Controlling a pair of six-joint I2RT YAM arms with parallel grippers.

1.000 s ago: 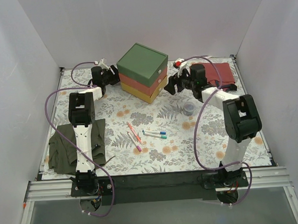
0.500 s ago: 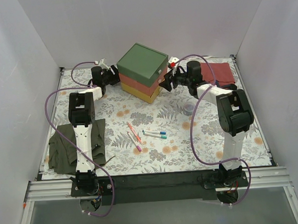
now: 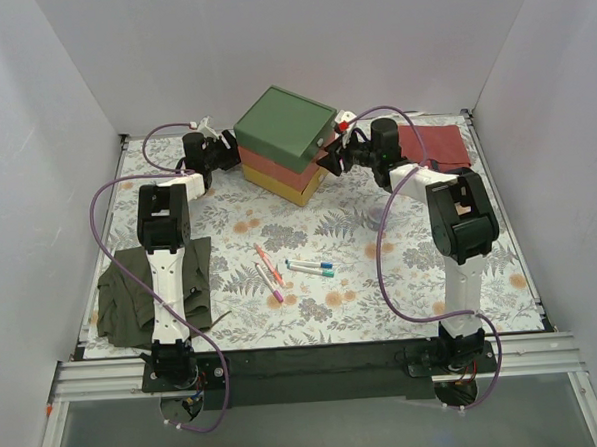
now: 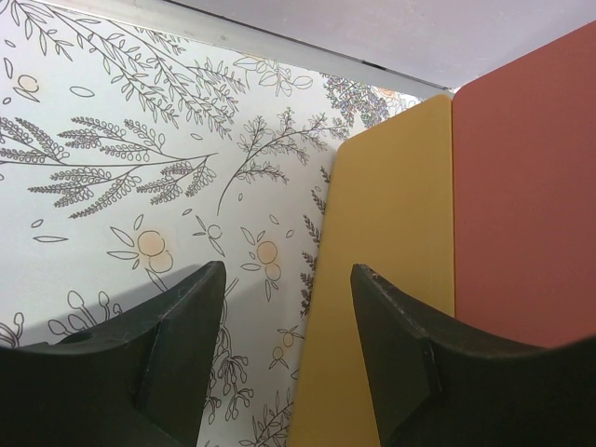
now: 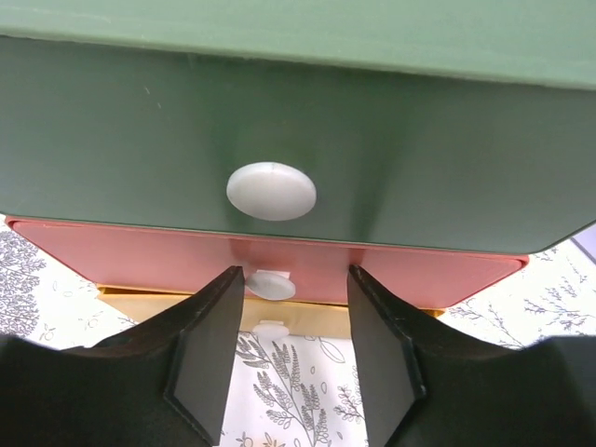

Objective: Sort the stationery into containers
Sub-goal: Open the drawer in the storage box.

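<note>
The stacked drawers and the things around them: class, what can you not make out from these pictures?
- Drawer contents: green drawer, red drawer and yellow drawer are shut in every view.
- Pens: top view, too small to read any print.
- Red cloth: top view, left edge behind the right arm.
- Left fingers: left wrist view, contact with the yellow drawer unclear.

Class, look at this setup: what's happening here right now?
Stationery is being sorted into three stacked drawers, all shut at the moment. The right claw is open in front of the red drawer, its fingers on either side of that drawer's white knob. The left claw is open beside the yellow drawer at the stack's other side. The pens lie loose on the table.
</note>
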